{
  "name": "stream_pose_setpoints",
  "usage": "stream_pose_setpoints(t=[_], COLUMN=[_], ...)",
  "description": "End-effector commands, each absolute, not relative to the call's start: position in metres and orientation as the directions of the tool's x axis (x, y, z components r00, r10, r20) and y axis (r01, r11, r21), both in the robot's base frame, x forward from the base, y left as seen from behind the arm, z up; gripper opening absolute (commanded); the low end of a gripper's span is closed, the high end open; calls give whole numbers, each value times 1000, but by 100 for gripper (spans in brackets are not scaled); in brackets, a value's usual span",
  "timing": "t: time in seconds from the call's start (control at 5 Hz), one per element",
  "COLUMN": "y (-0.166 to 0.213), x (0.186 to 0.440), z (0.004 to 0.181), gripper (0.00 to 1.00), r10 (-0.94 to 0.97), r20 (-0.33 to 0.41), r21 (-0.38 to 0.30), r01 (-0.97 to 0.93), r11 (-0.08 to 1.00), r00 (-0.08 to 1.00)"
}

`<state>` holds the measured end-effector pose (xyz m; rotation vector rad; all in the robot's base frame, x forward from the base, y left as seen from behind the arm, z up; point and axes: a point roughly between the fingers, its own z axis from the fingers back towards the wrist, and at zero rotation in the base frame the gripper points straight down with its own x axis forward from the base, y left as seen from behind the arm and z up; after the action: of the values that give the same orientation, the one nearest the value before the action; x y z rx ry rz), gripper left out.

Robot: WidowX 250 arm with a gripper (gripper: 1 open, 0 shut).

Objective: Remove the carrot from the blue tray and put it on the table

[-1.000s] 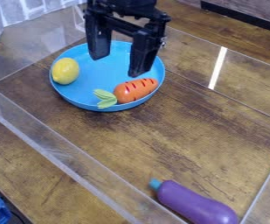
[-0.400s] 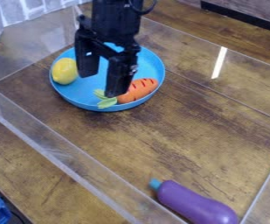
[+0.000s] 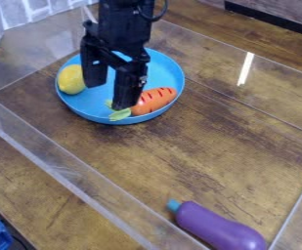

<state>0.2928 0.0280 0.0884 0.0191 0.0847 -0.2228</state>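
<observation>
1. Nearest the camera lies the purple plastic eggplant [image 3: 219,229] with a teal cap, on the dark brown wood-plank table [image 3: 180,146]. It has not moved, and it is well apart from everything else.
2. In the middle distance, the small orange toy carrot [image 3: 152,100] with a light green leafy top lies in the round bright blue plastic tray [image 3: 170,66], near its front rim. It is in the same place as a second ago, so it has not been lifted yet.
3. The black two-finger gripper [image 3: 108,81] has come down and moved to the left in the picture since a second ago. Its jaws stand wide open and hold nothing. One finger now covers the leafy end of the carrot.
4. I judge this as the approach to the grasp; closing on the carrot is the next step.
5. Behind the fingers, the yellow plastic lemon [image 3: 69,79] sits at the left side of the tray, partly hidden.
6. Whether a fingertip already touches the carrot or the tray floor cannot be told. The clear plastic walls [image 3: 62,146] are hard to follow because of reflections.
</observation>
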Motion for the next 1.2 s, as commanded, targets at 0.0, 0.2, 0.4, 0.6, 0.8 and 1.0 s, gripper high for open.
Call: stream_pose_setpoints(t=[0.0,0.2,0.4,0.6,0.8,1.0], y=[29,22,14,16,21,18], x=[303,309,314,311,308,305], z=[98,98,99,101,104,97], gripper=[100,100,100,100,100,100], r10=[-218,-194,-173,-222,-262,-275], r20=[-33,-26,-19,-9,-2,6], r21=[31,37,43,49,55,61], r01=[219,195,173,222,261,274], r11=[975,980,984,974,964,960], r00=[975,981,985,975,965,961])
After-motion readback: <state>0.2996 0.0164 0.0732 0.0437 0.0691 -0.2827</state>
